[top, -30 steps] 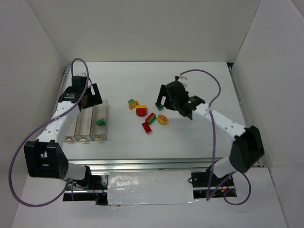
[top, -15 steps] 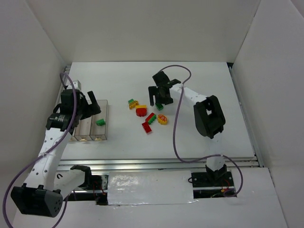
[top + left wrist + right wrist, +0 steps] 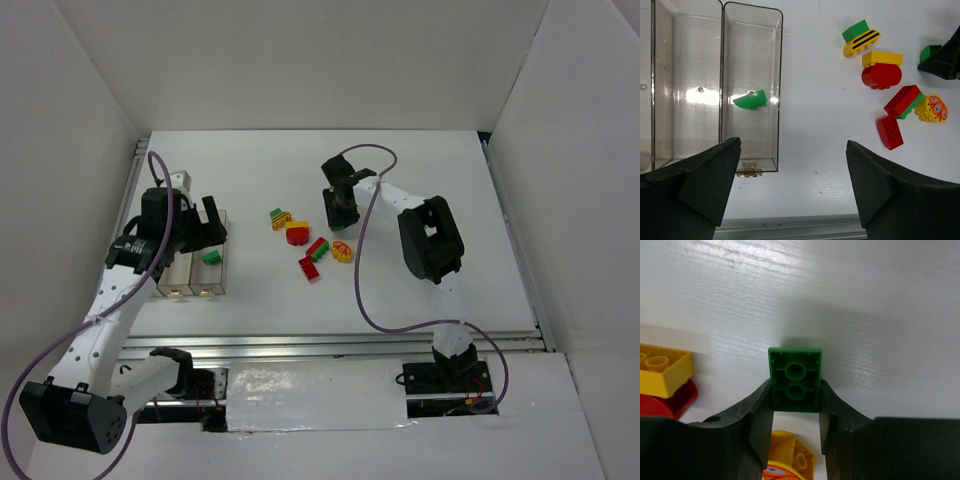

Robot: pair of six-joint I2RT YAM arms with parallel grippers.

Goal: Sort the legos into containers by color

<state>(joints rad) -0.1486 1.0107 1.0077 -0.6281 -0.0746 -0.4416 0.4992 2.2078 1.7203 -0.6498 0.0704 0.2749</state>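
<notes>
Left gripper (image 3: 792, 150): fingers spread wide, holding nothing, over the containers' near end.
Containers (image 3: 777, 75): far left; rightmost bin holds one green piece (image 3: 750, 99).
Loose legos (image 3: 881, 75): mid-table cluster.
Right gripper (image 3: 796, 402): pinching green brick (image 3: 795, 377), right of the cluster.

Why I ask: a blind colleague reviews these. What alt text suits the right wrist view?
Black fingers of the right gripper press both sides of a green brick, hollow side up, over a white table. At the left edge, a yellow brick sits on a red piece; another yellow piece shows below.
</notes>
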